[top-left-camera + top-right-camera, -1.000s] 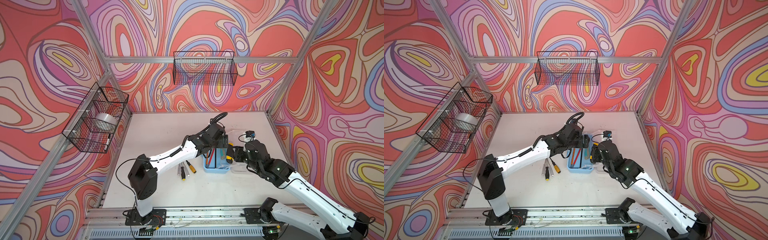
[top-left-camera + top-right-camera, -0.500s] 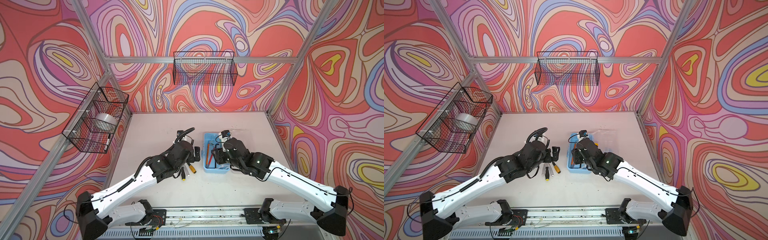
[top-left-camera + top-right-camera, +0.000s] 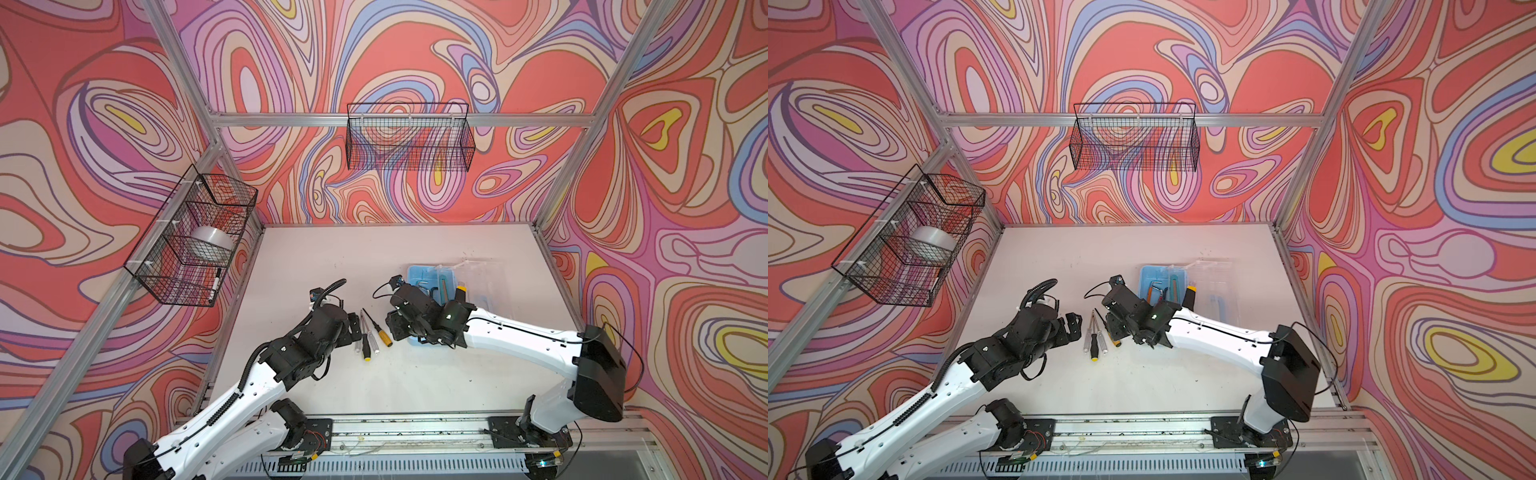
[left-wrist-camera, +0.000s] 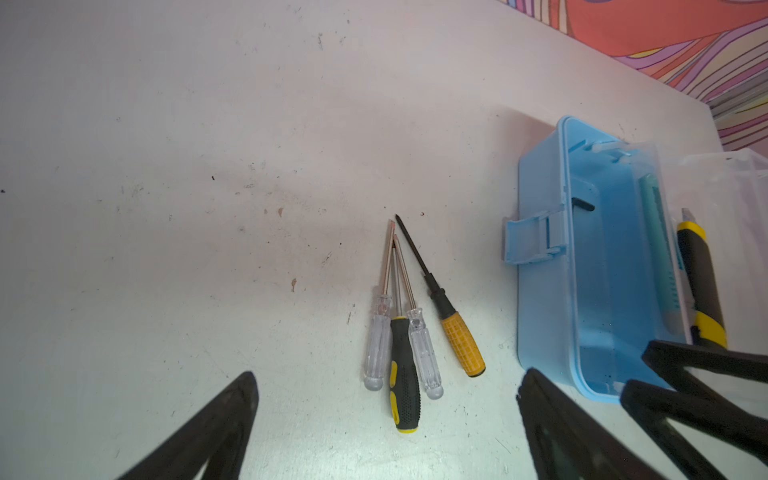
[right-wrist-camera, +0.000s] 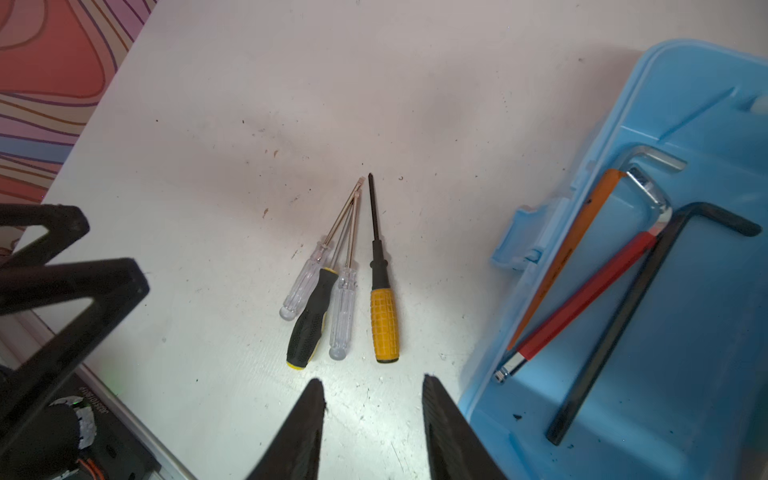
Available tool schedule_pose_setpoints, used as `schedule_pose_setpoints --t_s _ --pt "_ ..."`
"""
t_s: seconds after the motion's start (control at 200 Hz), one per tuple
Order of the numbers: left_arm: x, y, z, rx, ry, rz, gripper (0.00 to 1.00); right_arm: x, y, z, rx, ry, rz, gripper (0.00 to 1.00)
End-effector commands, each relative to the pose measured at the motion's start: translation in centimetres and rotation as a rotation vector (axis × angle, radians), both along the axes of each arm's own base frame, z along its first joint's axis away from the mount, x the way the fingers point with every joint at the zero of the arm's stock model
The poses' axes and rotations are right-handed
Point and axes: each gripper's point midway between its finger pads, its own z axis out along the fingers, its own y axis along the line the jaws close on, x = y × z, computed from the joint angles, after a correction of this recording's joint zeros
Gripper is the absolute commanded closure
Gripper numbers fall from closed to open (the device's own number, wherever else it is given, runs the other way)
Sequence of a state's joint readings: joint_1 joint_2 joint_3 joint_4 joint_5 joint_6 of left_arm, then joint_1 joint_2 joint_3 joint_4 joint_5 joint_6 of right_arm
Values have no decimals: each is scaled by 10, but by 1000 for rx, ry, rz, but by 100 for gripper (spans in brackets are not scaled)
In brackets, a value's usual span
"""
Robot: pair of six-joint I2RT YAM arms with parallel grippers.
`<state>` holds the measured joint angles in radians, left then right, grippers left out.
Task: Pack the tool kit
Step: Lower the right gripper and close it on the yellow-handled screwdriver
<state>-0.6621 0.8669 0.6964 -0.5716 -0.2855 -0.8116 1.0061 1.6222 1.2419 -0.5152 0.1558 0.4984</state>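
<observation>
The tool kit's light-blue base [image 3: 415,274] [image 5: 685,83] stands open on the table, its clear lid [image 3: 482,282] folded out beside it. Hex keys [image 5: 623,311] and a teal utility knife [image 4: 660,249] lie inside; a yellow-black utility knife [image 4: 702,282] rests by the hinge. Several screwdrivers [image 3: 370,332] [image 4: 403,353] [image 5: 382,320] lie side by side left of the case. My left gripper [image 3: 355,328] [image 4: 388,374] hovers wide open just left of their handles. My right gripper [image 3: 392,328] [image 5: 372,379] hangs between the yellow-handled screwdriver and the case, jaws partly open and empty.
A black wire basket [image 3: 409,141] hangs on the back wall. Another basket [image 3: 191,237] on the left wall holds a tape roll [image 3: 210,243] and a marker [image 3: 216,282]. The arms' mounting rail [image 3: 395,424] runs along the table's front edge.
Both grippers have left the case. The left one drew back to the left of the screwdrivers. The right one swung left off the case toward them, its jaws narrowing.
</observation>
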Motion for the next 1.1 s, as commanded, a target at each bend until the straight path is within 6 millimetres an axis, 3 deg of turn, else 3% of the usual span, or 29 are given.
schedule_pose_setpoints --t_s 0.0,0.095,0.115,0.245,0.541,0.806,1.097 --pt "0 2 -21 8 67 -2 2 -2 13 -19 -37 29 57 61" --pt "6 3 -36 -27 106 3 2 1 22 -35 -68 58 72 60" --pt "8 2 -38 -42 115 5 2 2 23 -46 -93 73 75 60" --pt "14 -6 -48 -162 134 -8 3 7 28 -64 -140 87 76 57" --pt "14 -9 -58 -183 148 -8 3 15 25 -84 -217 107 66 56" --pt "8 12 -59 -105 149 45 4 16 23 -103 -216 146 59 58" --pt "7 11 -70 -102 173 42 4 20 18 -119 -234 169 36 58"
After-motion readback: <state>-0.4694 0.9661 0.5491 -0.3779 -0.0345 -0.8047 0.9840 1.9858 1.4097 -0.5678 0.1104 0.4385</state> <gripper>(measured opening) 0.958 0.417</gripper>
